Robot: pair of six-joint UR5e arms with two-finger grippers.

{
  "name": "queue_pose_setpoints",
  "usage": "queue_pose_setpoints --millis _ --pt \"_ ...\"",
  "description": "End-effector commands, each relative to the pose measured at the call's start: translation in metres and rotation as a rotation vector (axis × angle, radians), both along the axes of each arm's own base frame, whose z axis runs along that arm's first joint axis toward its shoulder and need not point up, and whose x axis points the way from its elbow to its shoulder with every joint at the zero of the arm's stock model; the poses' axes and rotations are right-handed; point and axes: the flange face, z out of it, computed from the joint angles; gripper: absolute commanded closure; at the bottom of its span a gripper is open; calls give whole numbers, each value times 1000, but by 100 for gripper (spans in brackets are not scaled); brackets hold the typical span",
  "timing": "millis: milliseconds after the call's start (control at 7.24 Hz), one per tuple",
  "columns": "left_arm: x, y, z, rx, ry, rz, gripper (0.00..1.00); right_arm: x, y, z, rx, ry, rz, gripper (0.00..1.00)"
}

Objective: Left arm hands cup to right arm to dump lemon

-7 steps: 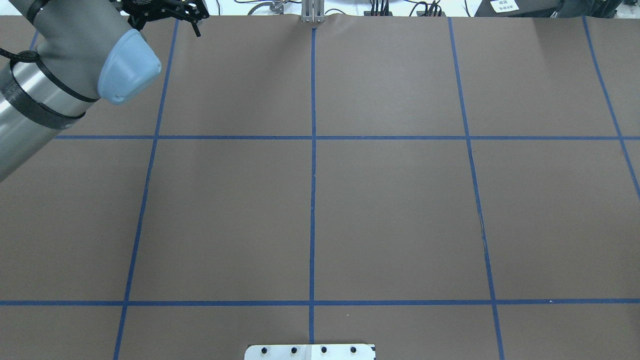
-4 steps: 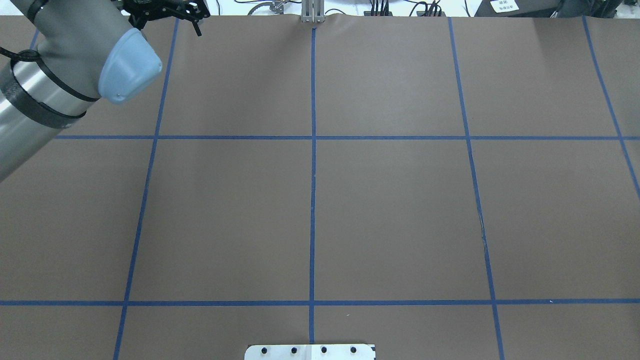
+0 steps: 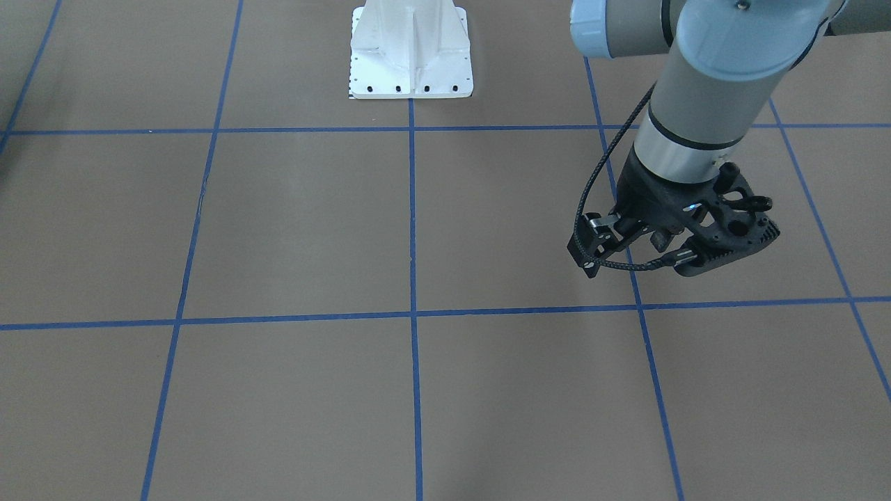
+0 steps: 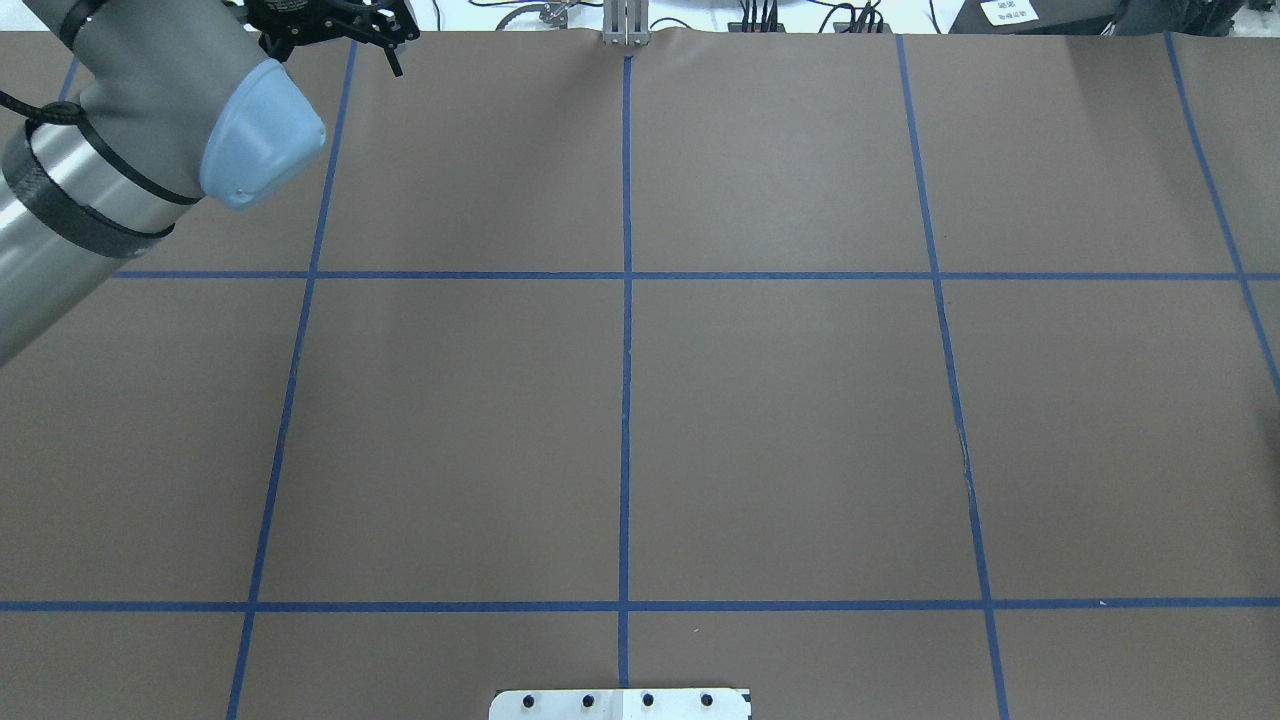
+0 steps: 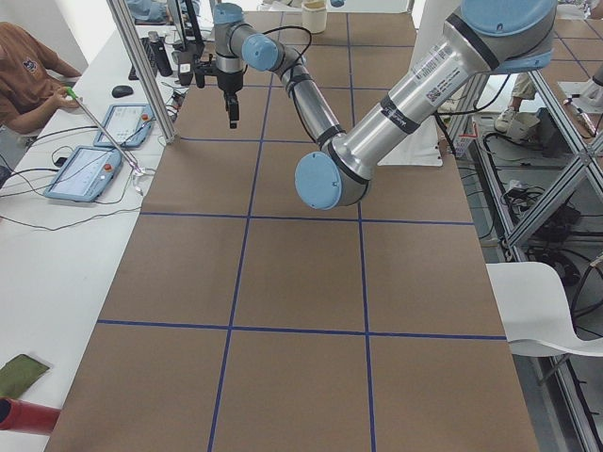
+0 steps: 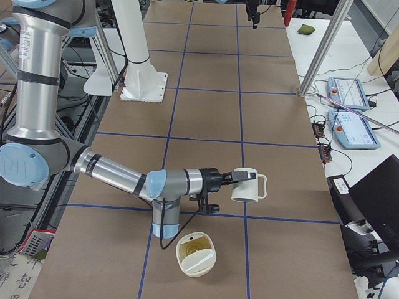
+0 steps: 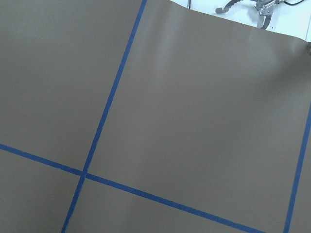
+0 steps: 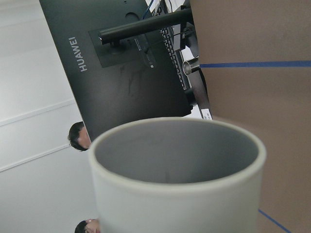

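Only right arm moved: left arm (image 4: 130,110) stays at the table's (image 4: 780,420) far-left corner; cup (image 6: 248,185) on right arm (image 6: 118,171) tipped, empty; we judge dumping done (left claw (image 5: 232,111), right claw (image 6: 225,179): state indeterminable).

A long table covered in brown paper (image 4: 780,420), divided into large squares by blue tape lines (image 4: 626,400). A white pedestal base (image 3: 411,56) with a row of bolts stands at the middle of one long edge. A cream bowl (image 6: 195,254) sits on the paper near one end. On a white side bench lie two tablets (image 6: 349,93) (blue frames, light screens), just beside each other. A black monitor marked HUAWEI (image 8: 121,73) shows its back. A person in a brown shirt (image 5: 24,75) sits at the bench. A white chair (image 5: 551,306) stands on the opposite side. A red cylinder (image 5: 28,414) and a green cloth (image 5: 19,372) lie at the bench's near corner.
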Motion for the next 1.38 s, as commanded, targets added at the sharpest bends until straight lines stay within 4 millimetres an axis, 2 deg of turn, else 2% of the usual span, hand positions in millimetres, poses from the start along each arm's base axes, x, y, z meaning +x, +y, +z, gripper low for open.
queue_pose_setpoints --millis 0,276,414,552,690,828,966,1104,1242 --pt "7 -6 7 -7 -5 23 0 -64 -72 -37 122 333 -53 100" --pt "15 -17 8 6 -5 41 0 -134 -149 -97 256 678 -174 100" --pt "17 -18 6 14 2 41 0 -163 -183 -136 320 822 -220 100" --pt "20 -22 4 22 13 37 0 -210 -202 -165 393 976 -265 100" --pt "28 -34 -5 24 19 31 0 -264 -211 -189 437 1148 -266 100" --pt "34 -43 -15 23 17 32 0 -331 -199 -198 491 1312 -266 100" --pt "43 -58 -26 30 23 33 0 -365 -197 -222 529 1441 -235 100" --pt "64 -65 -42 23 20 48 0 -402 -193 -243 539 1483 -272 100" --pt "74 -63 -52 23 24 58 0 -456 -179 -272 536 1553 -272 100"
